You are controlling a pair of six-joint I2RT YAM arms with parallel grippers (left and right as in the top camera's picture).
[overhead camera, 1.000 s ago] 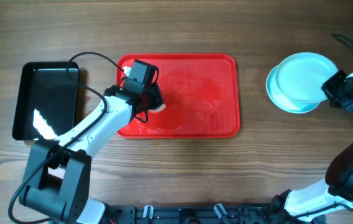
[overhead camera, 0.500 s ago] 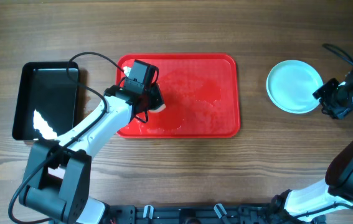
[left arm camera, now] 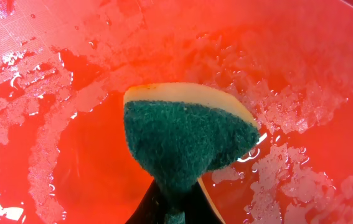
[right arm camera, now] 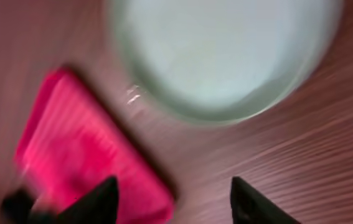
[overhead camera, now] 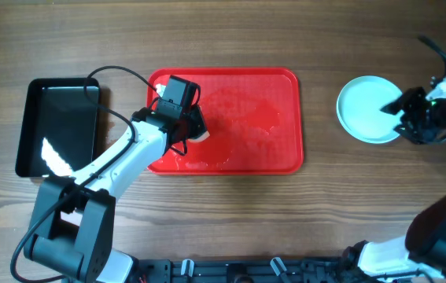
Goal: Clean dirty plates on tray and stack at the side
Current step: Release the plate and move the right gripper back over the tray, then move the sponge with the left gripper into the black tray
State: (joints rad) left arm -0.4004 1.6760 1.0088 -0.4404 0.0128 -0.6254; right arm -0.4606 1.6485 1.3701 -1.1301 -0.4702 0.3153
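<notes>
At the near-left part of the big red rectangular plastic tray (overhead camera: pixel 278 94), a green-and-yellow scouring sponge (left arm camera: pixel 188 130) is pinched tight in the left gripper (left arm camera: pixel 175 202). Whether it's pressed on the wet surface or held just above it can't be told. Puddles and suds are spread all over the tray, but no plates are seen on it. A smaller black rectangular tray (overhead camera: pixel 65 110) is parked off to its left.

A bit farther back and to the right, well apart from the red tray, the round pale-blue shallow plates (overhead camera: pixel 368 108) are piled on the wooden table (overhead camera: pixel 230 31). How many are in the pile can't be made out from above. The right gripper (right arm camera: pixel 173 186) is found at the pile's right edge, fingers spread, nothing held.

Handling-wise, the plates are probably stiff, light and slick from washing. A pinch over the raised rim would be advised, not the flat middle.
</notes>
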